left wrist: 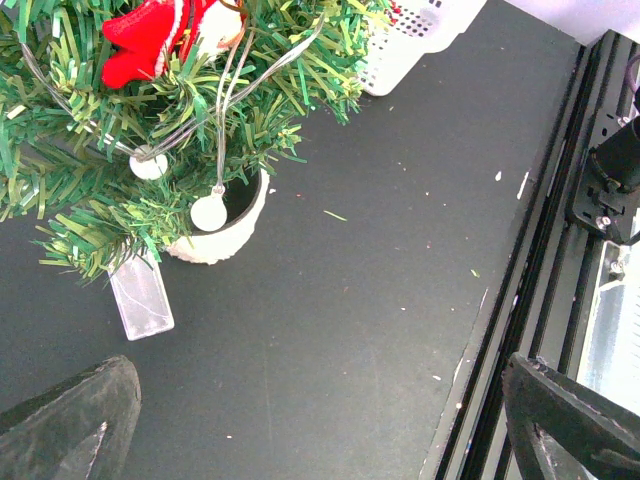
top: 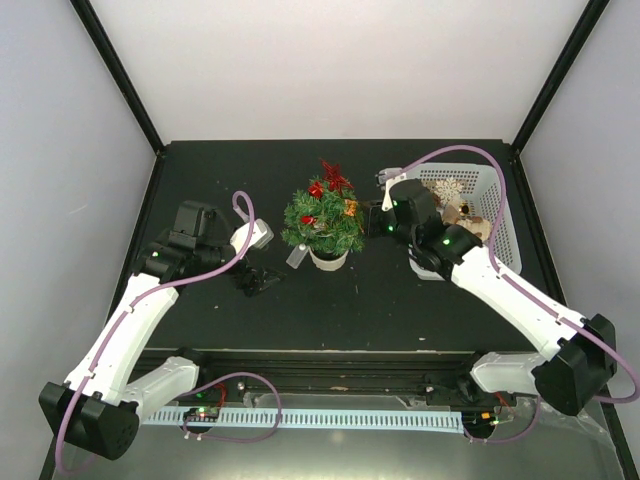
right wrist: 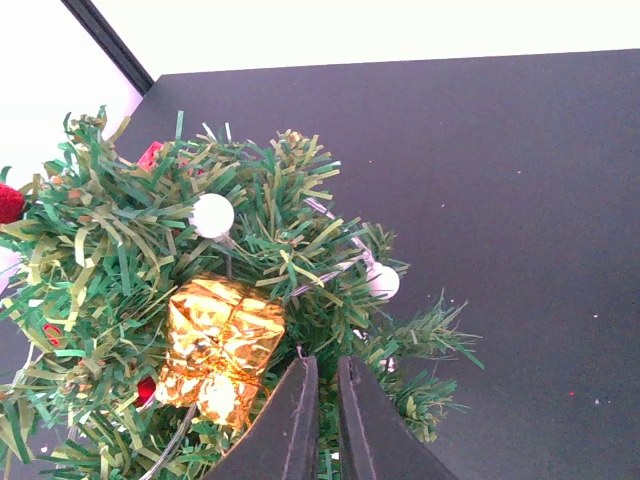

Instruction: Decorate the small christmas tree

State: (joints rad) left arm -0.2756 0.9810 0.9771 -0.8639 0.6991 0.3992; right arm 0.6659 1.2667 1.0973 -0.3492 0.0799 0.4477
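Right hand [right wrist: 323, 365], closed to a slit, at the tree [right wrist: 120, 260] beside a gold gift [right wrist: 222, 345], lower centre; left hand [left wrist: 316, 385] wide open.

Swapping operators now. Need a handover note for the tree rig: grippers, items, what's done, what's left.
Left gripper: open, empty, low over the table near the small christmas tree.
Right gripper: shut, tips in the tree's branches beside the gold gift ornament. Can't tell if it pinches a thread.
Items: tree upright mid-table, white basket to its right.
Done: gold gift and red ornaments hang on the tree.
Left: more ornaments lie in the basket, including a snowflake.
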